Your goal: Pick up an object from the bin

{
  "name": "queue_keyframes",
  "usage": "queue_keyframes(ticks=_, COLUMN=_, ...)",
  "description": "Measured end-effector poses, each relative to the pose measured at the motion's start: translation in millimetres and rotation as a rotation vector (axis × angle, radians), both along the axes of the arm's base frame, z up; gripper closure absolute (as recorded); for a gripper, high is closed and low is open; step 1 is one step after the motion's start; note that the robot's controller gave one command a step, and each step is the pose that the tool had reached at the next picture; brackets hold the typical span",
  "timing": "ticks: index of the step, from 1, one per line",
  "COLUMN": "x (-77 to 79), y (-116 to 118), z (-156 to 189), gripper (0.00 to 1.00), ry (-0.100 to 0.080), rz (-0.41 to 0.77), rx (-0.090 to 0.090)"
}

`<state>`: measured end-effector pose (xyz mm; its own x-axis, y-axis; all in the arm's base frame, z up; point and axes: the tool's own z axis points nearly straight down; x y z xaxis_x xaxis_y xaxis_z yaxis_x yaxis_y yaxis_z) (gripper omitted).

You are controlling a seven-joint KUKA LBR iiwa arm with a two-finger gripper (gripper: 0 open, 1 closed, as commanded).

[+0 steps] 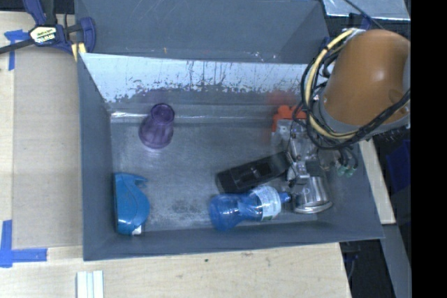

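Nearest in the grey metal bin (209, 31), one blue plastic bottle (241, 209) lies on its side, with one blue flattish plastic thing (130, 204) in the near left corner and one shiny silver metal can (312, 195) at near right. Just beyond, the gripper (300, 164) hangs low at the right end of one black flat oblong block (250, 173), beside the can. Whether it is spread or closed I cannot tell. Farther off are one translucent purple plastic cup (157, 125) and a small orange piece (283, 115), partly hidden.
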<state>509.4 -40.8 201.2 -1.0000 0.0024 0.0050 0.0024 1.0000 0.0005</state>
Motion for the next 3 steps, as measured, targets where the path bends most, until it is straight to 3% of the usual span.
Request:
queue_keyframes(ticks=1, x=1.8, y=0.1, z=4.2, gripper=0.0, ry=-0.009, rz=0.003, rx=-0.001)
queue_keyframes(ticks=2, x=81.0, y=-13.6, z=-128.5, gripper=0.0, ry=-0.002, rz=0.052, rx=0.0)
queue_keyframes(ticks=3, x=-24.7, y=-8.5, z=-130.9, gripper=0.0, ry=-0.013, rz=0.19, rx=-0.002)
